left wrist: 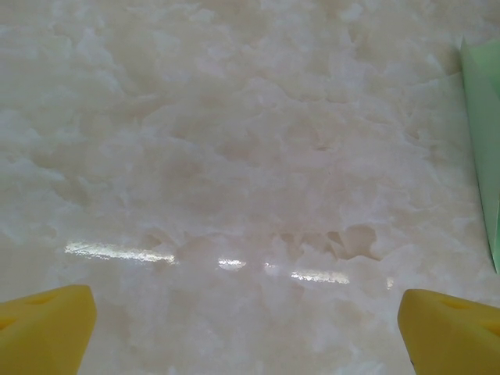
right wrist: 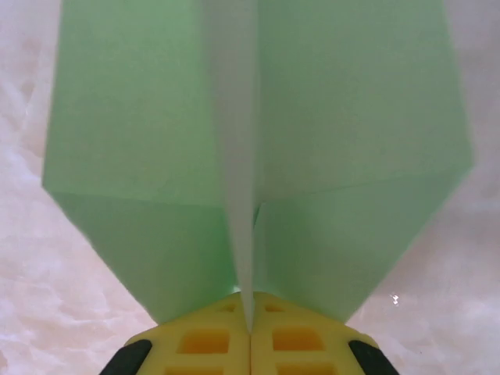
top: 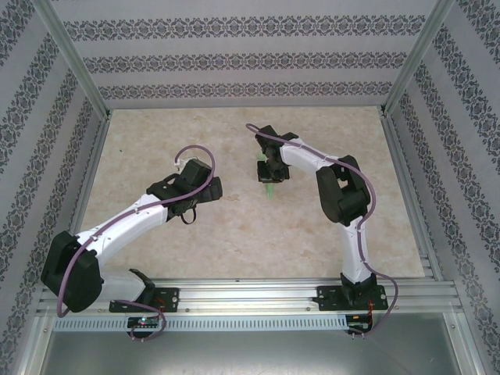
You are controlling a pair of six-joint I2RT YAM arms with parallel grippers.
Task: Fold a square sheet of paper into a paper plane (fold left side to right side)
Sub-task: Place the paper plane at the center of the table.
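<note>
Right wrist shows right fingers (right wrist: 207,344) pinched on the paper plane (right wrist: 133,117); left fingers (left wrist: 47,328) spread wide.

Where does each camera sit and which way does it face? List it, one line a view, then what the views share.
Top external: above and behind the bases, looking down on the table; left arm and right arm show.
Left wrist: on the left arm, facing the table; open left gripper, yellow fingertips apart.
Right wrist: on the right arm, looking along the right gripper, shut on the paper plane.
Shared: the paper plane appears in all three views.
</note>
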